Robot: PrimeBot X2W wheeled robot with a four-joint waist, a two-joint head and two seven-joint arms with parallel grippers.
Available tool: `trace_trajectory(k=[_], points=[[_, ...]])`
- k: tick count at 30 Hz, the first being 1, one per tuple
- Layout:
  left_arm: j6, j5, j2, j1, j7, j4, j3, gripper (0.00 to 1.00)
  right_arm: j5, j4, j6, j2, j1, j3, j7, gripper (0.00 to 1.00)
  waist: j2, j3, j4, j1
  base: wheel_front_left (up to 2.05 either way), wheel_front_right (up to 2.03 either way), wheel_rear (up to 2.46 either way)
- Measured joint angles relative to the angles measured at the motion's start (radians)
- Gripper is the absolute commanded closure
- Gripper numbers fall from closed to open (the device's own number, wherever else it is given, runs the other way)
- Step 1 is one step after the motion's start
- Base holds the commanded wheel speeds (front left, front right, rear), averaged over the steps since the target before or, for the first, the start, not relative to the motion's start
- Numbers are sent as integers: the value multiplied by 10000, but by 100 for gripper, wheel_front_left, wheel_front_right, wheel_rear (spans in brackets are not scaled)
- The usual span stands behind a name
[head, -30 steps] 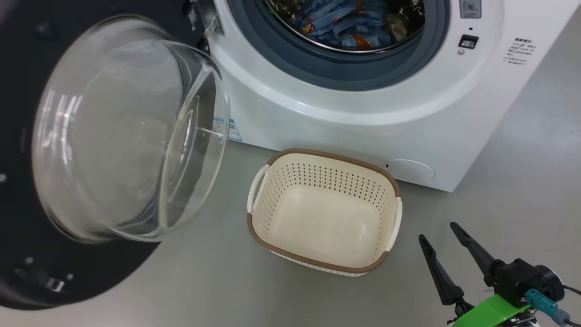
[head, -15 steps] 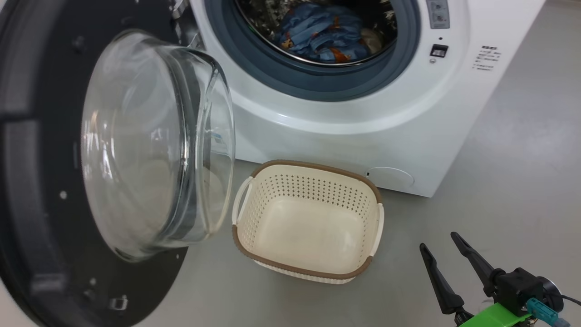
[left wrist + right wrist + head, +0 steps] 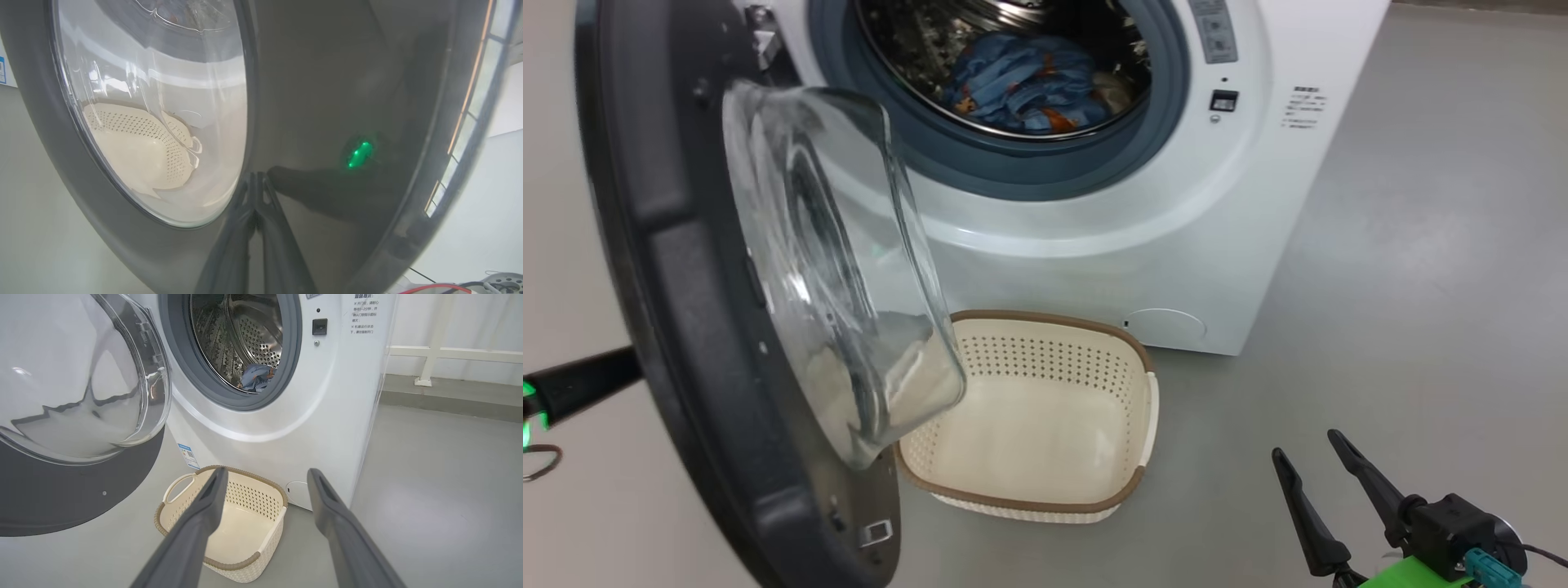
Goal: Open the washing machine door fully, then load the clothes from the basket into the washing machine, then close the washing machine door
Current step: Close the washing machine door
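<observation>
Left claw (image 3: 256,208) closed, tips against washing machine door (image 3: 327,81) rim — right claw (image 3: 1307,445) spread, empty, near basket (image 3: 1054,317).

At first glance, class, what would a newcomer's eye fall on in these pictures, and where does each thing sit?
The huge washing machine door, swung out at the left with its bulging clear glass, grabs attention first. Beyond it, blue clothes lie heaped in the steel drum of the washing machine. On the floor in front stands the basket, empty.
</observation>
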Motion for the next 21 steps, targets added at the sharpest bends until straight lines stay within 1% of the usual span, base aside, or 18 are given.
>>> trace_trajectory(k=[7, 11, 14, 15, 21], points=[[0, 56, -391, -169, -8, -82, -341, 100, 0, -42, 0, 94, 1, -146, 0, 0, 0, 26, -570, 0, 0, 0, 0], [0, 362, -575, -451, -38, -52, -560, 100, 0, -50, 0, 209, 0, -151, 0, 0, 0, 64, -821, 0, 0, 0, 0], [0, 585, -855, -896, -245, 136, -832, 100, 0, -50, 0, 307, -4, -163, 0, 0, 0, 124, -1176, 0, 0, 0, 0], [0, 585, -855, -896, -245, 136, -832, 100, 0, -50, 0, 307, -4, -163, 0, 0, 0, 124, -1176, 0, 0, 0, 0], [-2, 1026, -1260, -1634, -660, 596, -1126, 100, -2, -69, 0, 410, -61, -224, 0, 0, 0, 291, -1692, 0, 0, 0, 0]])
